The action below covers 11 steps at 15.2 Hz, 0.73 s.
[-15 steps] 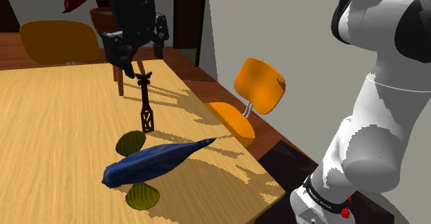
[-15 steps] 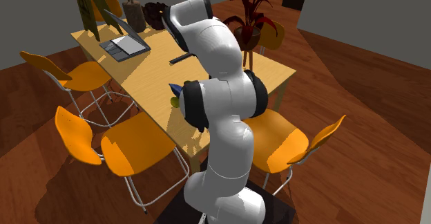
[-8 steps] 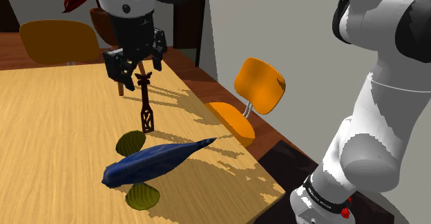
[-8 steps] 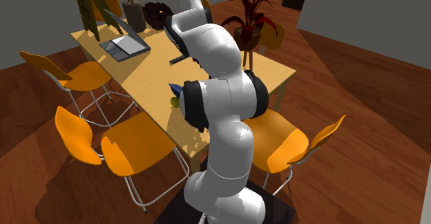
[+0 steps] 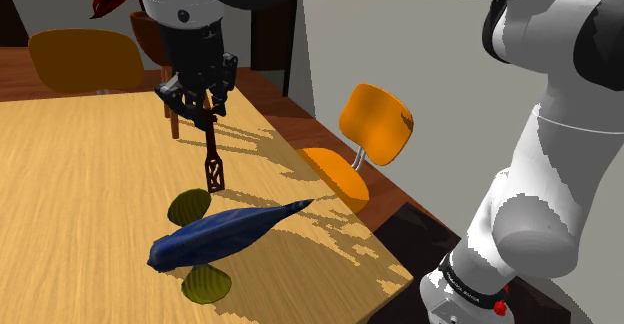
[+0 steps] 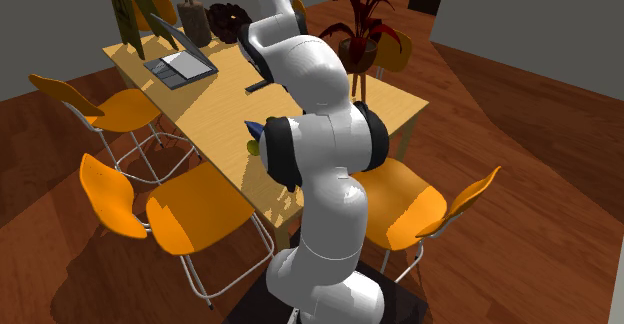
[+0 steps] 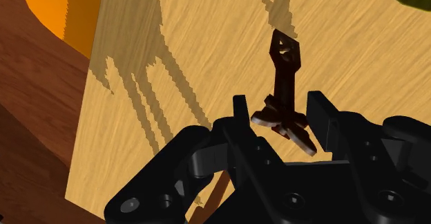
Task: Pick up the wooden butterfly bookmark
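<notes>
The bookmark (image 5: 213, 168) is a thin dark brown strip with a butterfly at one end, standing upright on the wooden table (image 5: 80, 192) near the edge on the shoulder view's right. My black gripper (image 5: 205, 112) has come down over its butterfly end. In the wrist view the butterfly sits between the fingers of the gripper (image 7: 280, 108), and the stem of the bookmark (image 7: 284, 67) points away from the hand. The fingers stand narrowed, close on either side of the wings, with a sliver of gap at one finger (image 7: 240, 115). The bookmark still rests on the table.
A blue fish-shaped object (image 5: 225, 234) with two olive discs (image 5: 187, 207) lies nearer the stand. Orange chairs (image 5: 372, 122) stand along the table's edge. A laptop (image 6: 180, 67), dark figures and a red-leaved plant (image 6: 360, 12) are at the far end.
The gripper has dropped from above the bookmark down onto its butterfly end, and its fingers have drawn in from wide apart to close around the wings.
</notes>
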Each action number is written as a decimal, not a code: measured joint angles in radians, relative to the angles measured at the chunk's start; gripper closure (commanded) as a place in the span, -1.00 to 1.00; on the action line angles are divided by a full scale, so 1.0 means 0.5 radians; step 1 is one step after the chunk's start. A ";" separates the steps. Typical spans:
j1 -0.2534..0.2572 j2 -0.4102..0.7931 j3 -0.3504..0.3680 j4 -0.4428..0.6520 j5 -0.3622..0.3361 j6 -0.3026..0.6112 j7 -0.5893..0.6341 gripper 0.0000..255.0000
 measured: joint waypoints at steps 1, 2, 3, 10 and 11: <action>0.000 0.000 0.000 0.000 0.000 0.000 0.000 1.00; 0.000 -0.001 0.000 -0.001 0.000 0.001 0.000 1.00; 0.001 0.002 0.000 0.002 -0.001 0.000 0.001 1.00; 0.032 0.045 0.008 0.205 -0.024 -0.172 -0.020 1.00; 0.034 0.045 0.008 0.233 -0.024 -0.199 -0.028 1.00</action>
